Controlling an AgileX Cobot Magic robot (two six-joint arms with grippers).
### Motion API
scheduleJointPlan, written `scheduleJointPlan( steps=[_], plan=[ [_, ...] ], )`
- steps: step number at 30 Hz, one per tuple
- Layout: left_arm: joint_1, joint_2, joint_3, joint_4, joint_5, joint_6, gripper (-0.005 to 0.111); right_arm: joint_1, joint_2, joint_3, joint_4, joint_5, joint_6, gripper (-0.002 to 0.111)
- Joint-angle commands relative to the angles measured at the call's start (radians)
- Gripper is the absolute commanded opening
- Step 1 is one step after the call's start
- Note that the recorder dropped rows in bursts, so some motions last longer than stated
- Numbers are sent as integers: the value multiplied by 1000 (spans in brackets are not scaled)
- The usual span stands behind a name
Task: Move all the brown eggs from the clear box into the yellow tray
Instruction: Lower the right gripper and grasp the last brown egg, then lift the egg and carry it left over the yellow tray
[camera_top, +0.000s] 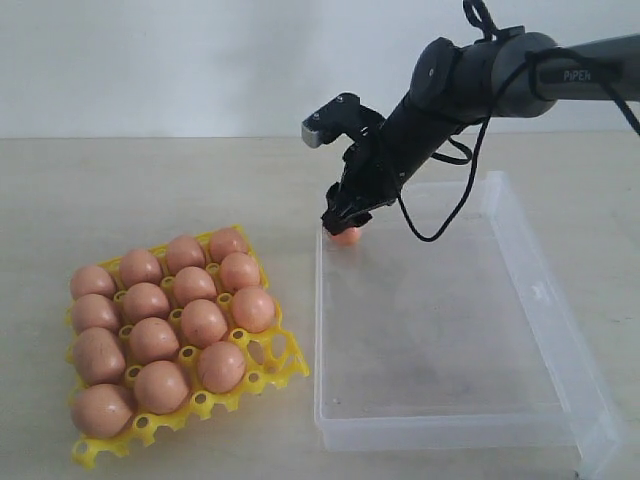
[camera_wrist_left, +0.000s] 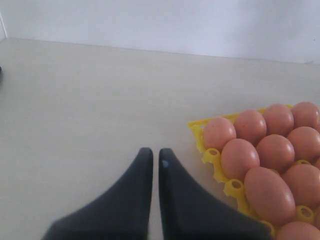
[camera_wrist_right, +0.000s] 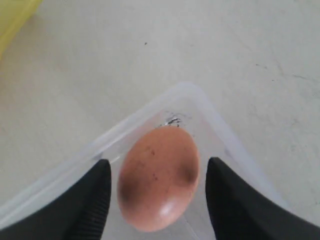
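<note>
One brown egg (camera_wrist_right: 159, 177) lies in the far left corner of the clear box (camera_top: 540, 300). My right gripper (camera_wrist_right: 157, 175) is open and straddles this egg, with a gap between each finger and the shell. From outside, the egg (camera_top: 345, 236) peeks out under the right gripper (camera_top: 343, 222). The yellow tray (camera_top: 275, 370) at the left holds several brown eggs (camera_top: 203, 322). My left gripper (camera_wrist_left: 152, 155) is shut and empty over bare table beside the tray's corner (camera_wrist_left: 196, 125), where several eggs (camera_wrist_left: 240, 157) show.
The right arm (camera_top: 470, 80) reaches in from the upper right with a looping black cable (camera_top: 440, 225). The rest of the clear box floor holds no eggs. A pale wall rises behind the table.
</note>
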Motion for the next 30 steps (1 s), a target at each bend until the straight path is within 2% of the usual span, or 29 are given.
scheduleJointPlan(
  steps=[1,5,9,12,14,16,22,30],
  plan=[
    [3,-3,3,-2,-4,1,4,-7,-1,-6,13,-21,103,50],
    [3,-3,3,-2,-4,1,4,-7,46,-6,13,-35,228,50],
    [3,-3,3,-2,-4,1,4,-7,79,-6,13,7,242,49],
    [3,-3,3,-2,-4,1,4,-7,79,-6,13,9,242,32],
    [3,-3,3,-2,-4,1,4,-7,79,-6,13,9,242,13],
    [3,-3,3,-2,-4,1,4,-7,79,-6,13,7,242,0],
    [3,-3,3,-2,-4,1,4,-7,79,-6,13,15,250,0],
    [3,-3,3,-2,-4,1,4,-7,53,-6,13,9,355,0]
  ],
)
